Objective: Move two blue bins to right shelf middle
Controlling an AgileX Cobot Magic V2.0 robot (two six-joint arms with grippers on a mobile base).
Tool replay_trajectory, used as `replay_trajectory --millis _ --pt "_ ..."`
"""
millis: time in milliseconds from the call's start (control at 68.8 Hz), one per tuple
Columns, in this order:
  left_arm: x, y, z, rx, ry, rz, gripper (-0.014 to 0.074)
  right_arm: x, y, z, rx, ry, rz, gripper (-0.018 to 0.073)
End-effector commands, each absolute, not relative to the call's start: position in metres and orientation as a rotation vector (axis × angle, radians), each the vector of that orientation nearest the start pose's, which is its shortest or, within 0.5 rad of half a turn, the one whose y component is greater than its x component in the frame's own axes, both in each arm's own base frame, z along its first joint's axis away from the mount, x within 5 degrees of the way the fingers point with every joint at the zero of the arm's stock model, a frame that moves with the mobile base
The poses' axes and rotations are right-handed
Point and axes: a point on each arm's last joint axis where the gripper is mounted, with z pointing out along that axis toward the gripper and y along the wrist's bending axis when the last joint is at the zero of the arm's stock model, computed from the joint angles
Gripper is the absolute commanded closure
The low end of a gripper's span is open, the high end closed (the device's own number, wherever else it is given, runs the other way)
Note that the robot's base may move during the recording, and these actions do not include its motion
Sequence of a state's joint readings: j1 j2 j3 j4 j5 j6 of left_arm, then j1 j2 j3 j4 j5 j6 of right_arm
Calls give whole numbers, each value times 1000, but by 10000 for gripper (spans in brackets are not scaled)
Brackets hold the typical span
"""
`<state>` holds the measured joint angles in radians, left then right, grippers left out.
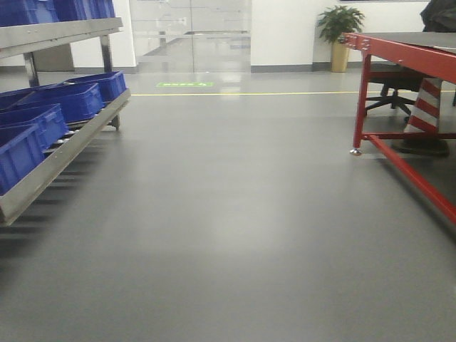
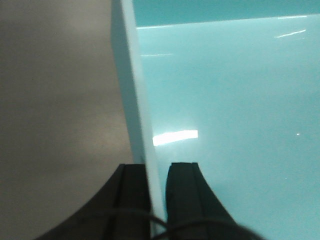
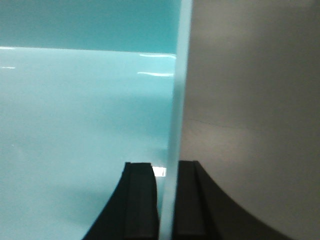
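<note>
L hand (image 2: 158,167) is clenched on a side wall of a pale-blue bin (image 2: 230,90). One dark finger (image 2: 132,185) sits outside and the other inside, w/ the thin wall pinched btwn them and no gap showing. In that wrist view the bin's smooth interior fills the right part and grey floor (image 2: 55,100) the left. R hand (image 3: 164,165) grasps the same way on a wall of the same colour, fingers tight on either side of the edge, w/ interior to its left and floor to its right. The bin is thus gripped by both hands, its interior btwn them. Can't tell if it's one bin or two nested. Front cam shows grey floor and a metal rack (image 1: 60,160) at left carrying more blue bins (image 1: 68,102) on its low and upper levels. At right is a red-framed surface (image 1: 402,46) w/ an office chair (image 1: 392,92) seen beneath its top, and a potted plant (image 1: 340,25) stands by the back wall.
</note>
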<state>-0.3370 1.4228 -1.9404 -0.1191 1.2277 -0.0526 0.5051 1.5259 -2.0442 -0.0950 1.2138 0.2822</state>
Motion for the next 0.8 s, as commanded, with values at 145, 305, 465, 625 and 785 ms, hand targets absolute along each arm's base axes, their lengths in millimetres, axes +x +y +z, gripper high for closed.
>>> replay_trajectory --millis 145,305,465,625,785 --pt "241 -97 524 348 2136 -382 708 261 130 525 -225 2111 302 712" --pt "241 -97 524 348 2136 -382 708 261 130 525 -225 2111 302 712" --pt "241 -97 524 348 2136 -382 708 261 130 525 -225 2111 302 712" --pt "241 -97 524 348 2136 -382 708 261 130 525 -225 2111 302 712" --pt "241 -97 524 348 2136 -382 708 261 130 525 -225 2111 302 712"
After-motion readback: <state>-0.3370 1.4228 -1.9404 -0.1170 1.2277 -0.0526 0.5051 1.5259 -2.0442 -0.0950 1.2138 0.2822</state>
